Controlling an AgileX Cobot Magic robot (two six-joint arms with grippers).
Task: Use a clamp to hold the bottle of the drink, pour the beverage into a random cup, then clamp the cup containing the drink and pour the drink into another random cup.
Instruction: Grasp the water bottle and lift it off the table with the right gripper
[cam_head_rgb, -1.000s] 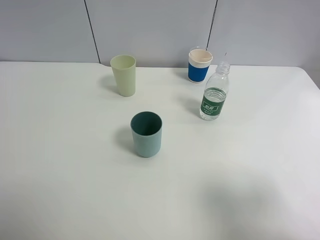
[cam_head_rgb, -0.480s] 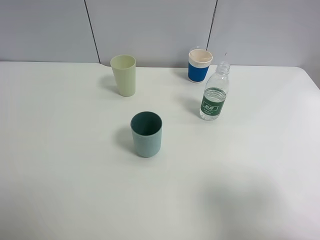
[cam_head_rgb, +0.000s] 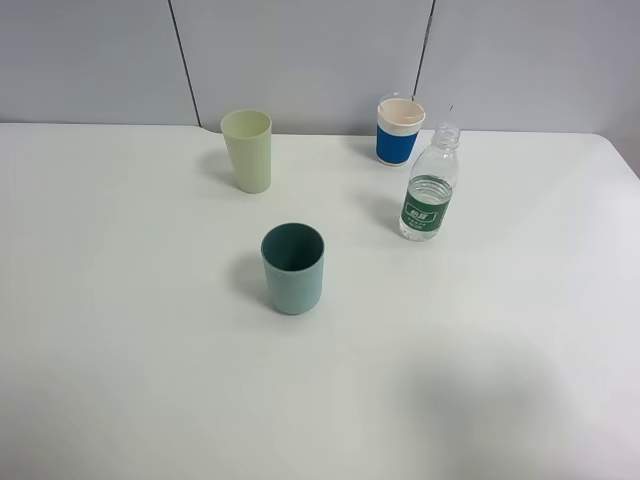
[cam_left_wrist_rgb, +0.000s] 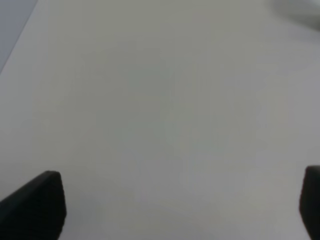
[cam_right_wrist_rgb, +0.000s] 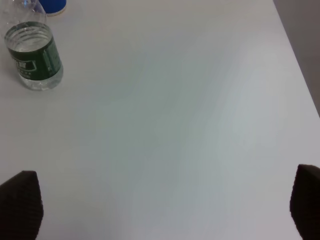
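A clear uncapped bottle (cam_head_rgb: 430, 184) with a green label stands upright on the white table at the right rear; it also shows in the right wrist view (cam_right_wrist_rgb: 34, 56). A teal cup (cam_head_rgb: 293, 267) stands mid-table, a pale green cup (cam_head_rgb: 248, 150) at the back left, and a blue-and-white cup (cam_head_rgb: 399, 129) behind the bottle. Neither gripper shows in the exterior high view. My left gripper (cam_left_wrist_rgb: 182, 205) is open over bare table. My right gripper (cam_right_wrist_rgb: 165, 210) is open, with the bottle well ahead of it.
The table's right edge (cam_right_wrist_rgb: 296, 60) shows in the right wrist view, with grey floor beyond. A grey panelled wall (cam_head_rgb: 320, 60) runs behind the table's back edge. The blue cup's base (cam_right_wrist_rgb: 52, 6) shows just beyond the bottle.
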